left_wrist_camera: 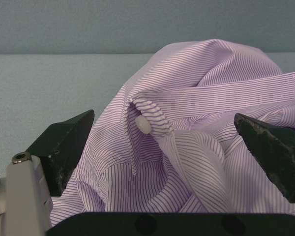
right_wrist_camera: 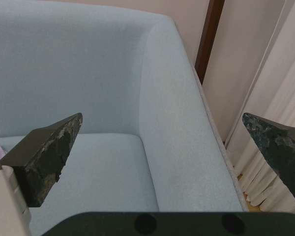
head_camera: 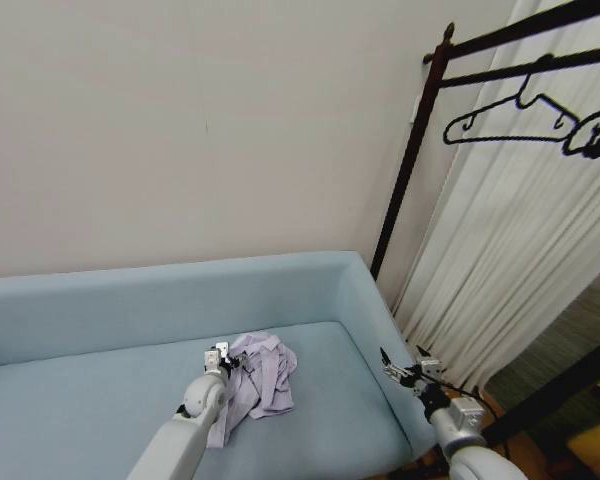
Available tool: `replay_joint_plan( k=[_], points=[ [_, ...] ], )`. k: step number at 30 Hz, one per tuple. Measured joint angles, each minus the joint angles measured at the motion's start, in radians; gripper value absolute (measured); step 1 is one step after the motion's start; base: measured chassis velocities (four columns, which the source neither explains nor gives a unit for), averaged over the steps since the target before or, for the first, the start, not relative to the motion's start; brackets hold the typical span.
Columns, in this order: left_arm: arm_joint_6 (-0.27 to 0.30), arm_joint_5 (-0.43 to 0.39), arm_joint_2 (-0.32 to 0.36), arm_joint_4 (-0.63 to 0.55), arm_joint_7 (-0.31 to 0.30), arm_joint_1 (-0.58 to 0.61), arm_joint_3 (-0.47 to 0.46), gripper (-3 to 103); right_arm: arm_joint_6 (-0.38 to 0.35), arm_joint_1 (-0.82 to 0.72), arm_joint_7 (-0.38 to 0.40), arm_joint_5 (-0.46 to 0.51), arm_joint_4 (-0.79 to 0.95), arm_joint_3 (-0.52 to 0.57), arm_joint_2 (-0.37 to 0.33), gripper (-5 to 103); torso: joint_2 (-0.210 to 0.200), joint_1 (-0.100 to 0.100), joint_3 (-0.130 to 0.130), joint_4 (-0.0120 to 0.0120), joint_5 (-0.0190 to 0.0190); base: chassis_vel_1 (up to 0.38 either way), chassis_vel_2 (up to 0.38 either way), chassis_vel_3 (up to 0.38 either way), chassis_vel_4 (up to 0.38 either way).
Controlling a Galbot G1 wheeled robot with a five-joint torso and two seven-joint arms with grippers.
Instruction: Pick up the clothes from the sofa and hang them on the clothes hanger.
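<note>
In the head view, the crumpled purple striped shirt (head_camera: 263,380) is lying on the seat of the pale blue sofa (head_camera: 70,400). The left gripper (head_camera: 230,360) is reaching in at its left edge, the right gripper (head_camera: 405,372) is hovering by the sofa's right armrest (head_camera: 375,330), and a black hanger (head_camera: 510,112) is hanging on the dark rack (head_camera: 408,160) beyond. In the left wrist view, the left gripper's jaws are standing spread wide on either side of the shirt's bunched folds, clamping nothing. In the right wrist view, the right gripper's jaws are likewise gaping apart, empty, above the seat and armrest.
</note>
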Motion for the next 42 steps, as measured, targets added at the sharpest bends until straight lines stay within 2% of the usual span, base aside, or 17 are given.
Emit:
replay_joint_plan(
  k=[1,3,5,9,11,12,13,15,17,18,23,25,27,34,42],
  points=[
    [0.0,0.0,0.0,0.0,0.0,0.0,0.0,93,0.0,0.0,0.0,0.0,0.0,0.0,0.0,100,0.0,0.0,0.0,0.0,0.0,0.0,0.0,0.0,0.0],
    [-0.011,0.001,-0.002,0.019,0.0,-0.006,0.002,85,-0.001,0.001,0.0,0.0,-0.001,0.0,0.0,100,0.0,0.0,0.0,0.0,0.0,0.0,0.0,0.0,0.0],
    [-0.014,0.001,-0.003,0.025,0.0,-0.007,0.003,85,-0.001,0.001,0.0,0.0,-0.002,0.0,0.0,100,0.0,0.0,0.0,0.0,0.0,0.0,0.0,0.0,0.0],
    [-0.034,0.003,-0.008,0.055,0.001,-0.016,0.011,64,-0.001,0.0,0.001,0.0,-0.002,0.0,0.0,100,0.0,0.0,0.0,0.0,0.0,0.0,0.0,0.0,0.0],
    [-0.037,0.004,-0.009,0.059,0.002,-0.016,0.012,64,-0.001,-0.001,0.001,0.0,-0.002,0.001,0.0,100,0.0,0.0,0.0,0.0,0.0,0.0,0.0,0.0,0.0],
    [-0.039,0.004,-0.009,0.062,0.003,-0.016,0.014,53,-0.001,-0.001,0.001,0.0,-0.002,0.003,0.0,100,0.0,0.0,0.0,0.0,0.0,0.0,0.0,0.0,0.0],
    [-0.041,0.004,-0.009,0.064,0.004,-0.016,0.016,47,-0.001,-0.002,0.001,0.0,-0.002,0.003,0.0,100,0.0,0.0,0.0,0.0,0.0,0.0,0.0,0.0,0.0],
    [-0.042,0.004,-0.009,0.064,0.004,-0.016,0.016,47,-0.001,-0.002,0.001,0.0,-0.002,0.004,0.0,100,0.0,0.0,0.0,0.0,-0.0001,0.0,0.0,0.0,0.0],
    [-0.042,0.004,-0.009,0.064,0.005,-0.016,0.017,37,-0.001,-0.002,0.001,0.0,-0.002,0.004,0.0,100,0.0,0.0,0.0,0.0,0.0,0.0,0.0,0.0,0.0],
    [-0.042,0.004,-0.009,0.064,0.005,-0.016,0.017,37,-0.001,-0.002,0.001,0.0,-0.002,0.004,0.0,100,0.0,0.0,0.0,0.0,0.0,0.0,0.0,0.0,0.0],
    [-0.042,0.005,-0.009,0.064,0.005,-0.015,0.018,10,0.0,0.004,0.0,0.0,-0.003,0.004,0.003,100,0.0,0.0,0.0,0.0,0.0,0.0,0.0,0.0,0.0],
    [-0.042,0.005,-0.009,0.063,0.005,-0.014,0.018,10,0.0,0.004,0.0,0.0,-0.003,0.004,0.003,100,0.0,0.0,0.0,0.0,0.0,0.0,0.0,0.0,0.0],
    [-0.043,0.006,-0.009,0.062,0.005,-0.013,0.018,2,0.001,0.005,0.0,0.0,-0.003,0.004,0.003,100,0.0,0.0,0.0,0.0,0.0,0.0,0.0,0.0,0.0],
    [-0.052,0.006,-0.009,0.057,0.007,-0.01,0.016,0,0.002,0.008,-0.001,0.002,-0.003,0.004,0.004,100,0.0,0.0,0.0,0.0,-0.0001,0.0,0.0,0.0,0.0],
    [-0.18,0.013,0.023,0.012,0.073,0.006,-0.011,0,-0.009,0.036,0.0,0.036,-0.004,-0.013,-0.016,100,0.0,0.0,0.0,-0.0002,-0.0001,0.0,0.0,0.0,0.0]
  ],
)
